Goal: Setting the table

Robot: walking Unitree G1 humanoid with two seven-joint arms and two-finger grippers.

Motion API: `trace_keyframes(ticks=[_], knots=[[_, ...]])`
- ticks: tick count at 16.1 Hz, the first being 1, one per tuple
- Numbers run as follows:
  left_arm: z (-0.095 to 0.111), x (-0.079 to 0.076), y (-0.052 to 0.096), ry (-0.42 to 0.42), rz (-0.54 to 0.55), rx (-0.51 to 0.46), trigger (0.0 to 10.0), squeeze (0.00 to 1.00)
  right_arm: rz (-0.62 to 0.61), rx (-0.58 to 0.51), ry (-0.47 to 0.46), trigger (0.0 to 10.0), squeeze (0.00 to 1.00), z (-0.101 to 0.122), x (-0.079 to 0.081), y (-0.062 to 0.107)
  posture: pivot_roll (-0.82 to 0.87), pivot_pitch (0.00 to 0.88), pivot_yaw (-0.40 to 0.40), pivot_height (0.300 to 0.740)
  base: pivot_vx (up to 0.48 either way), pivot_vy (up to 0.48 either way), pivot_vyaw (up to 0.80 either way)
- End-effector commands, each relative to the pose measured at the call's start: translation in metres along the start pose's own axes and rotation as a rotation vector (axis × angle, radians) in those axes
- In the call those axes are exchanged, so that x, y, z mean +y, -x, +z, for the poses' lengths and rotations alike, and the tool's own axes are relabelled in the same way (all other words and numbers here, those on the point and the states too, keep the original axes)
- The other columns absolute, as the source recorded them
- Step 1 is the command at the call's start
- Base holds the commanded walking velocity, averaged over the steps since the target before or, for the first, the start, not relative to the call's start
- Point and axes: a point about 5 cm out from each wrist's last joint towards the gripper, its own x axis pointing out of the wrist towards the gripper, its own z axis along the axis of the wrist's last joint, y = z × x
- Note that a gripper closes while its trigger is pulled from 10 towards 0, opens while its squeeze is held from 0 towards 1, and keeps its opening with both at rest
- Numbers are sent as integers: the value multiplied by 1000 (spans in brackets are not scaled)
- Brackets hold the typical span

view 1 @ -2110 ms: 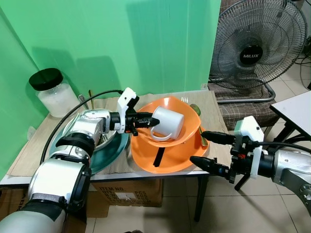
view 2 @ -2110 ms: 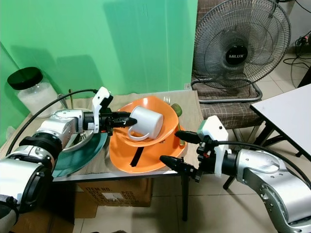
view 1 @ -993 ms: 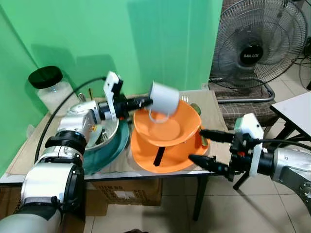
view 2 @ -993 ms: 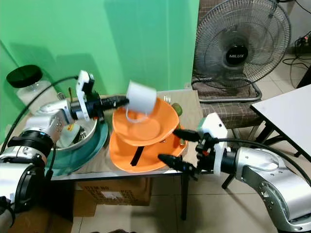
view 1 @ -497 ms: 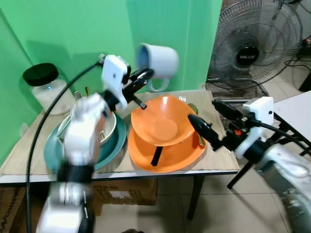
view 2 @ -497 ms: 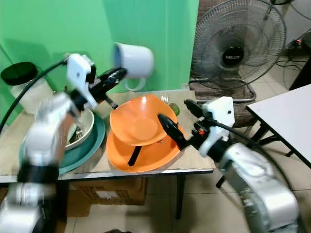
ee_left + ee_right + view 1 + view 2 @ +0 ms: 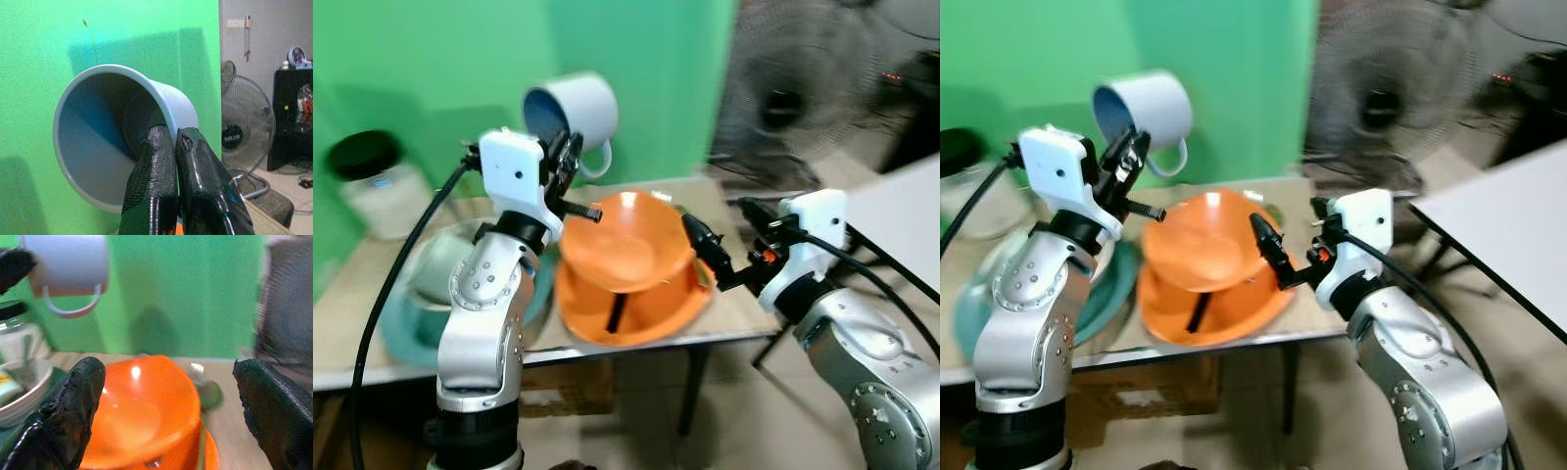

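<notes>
My left gripper (image 7: 564,157) is raised high above the table and shut on a white mug (image 7: 574,106). In the left wrist view its fingers (image 7: 154,161) pinch the mug's rim (image 7: 102,142), one inside and one outside, and the mug is tipped on its side with the handle hanging down. Below it an orange bowl (image 7: 625,240) rests on an orange plate (image 7: 641,305). My right gripper (image 7: 729,235) hovers open at the bowl's right side with nothing between its fingers (image 7: 66,413).
A black utensil (image 7: 616,313) lies on the orange plate. A teal plate (image 7: 399,328) holding a white bowl (image 7: 435,269) sits to the left, with a black-lidded jar (image 7: 372,181) behind. A green spoon (image 7: 210,394) lies beyond the bowl. A fan (image 7: 798,93) stands at the back right.
My left gripper has lifted the mug out of the orange bowl and high into the air. My right gripper rose from the table's front edge to the bowl's side. The camera shifted and blurred.
</notes>
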Motion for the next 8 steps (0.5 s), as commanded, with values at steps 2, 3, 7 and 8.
trace_keyframes(ticks=[2,3,7,8], knots=[[6,8,9,-29,90,-11,10000,0,-5,4,-44,10000,0,0,7,0,-137,1,67,740,0,0,-769],[5,15,16,-68,119,7,10000,0,-31,3,-82,10000,0,-1,6,-3,-111,10,60,740,0,0,-769],[1,16,31,-144,60,108,10000,0,-54,8,-106,10000,0,0,9,-1,-114,11,65,740,0,0,-784],[-7,13,37,-143,62,158,10000,0,-110,5,-80,10000,0,0,3,0,-104,0,77,740,0,0,-712]])
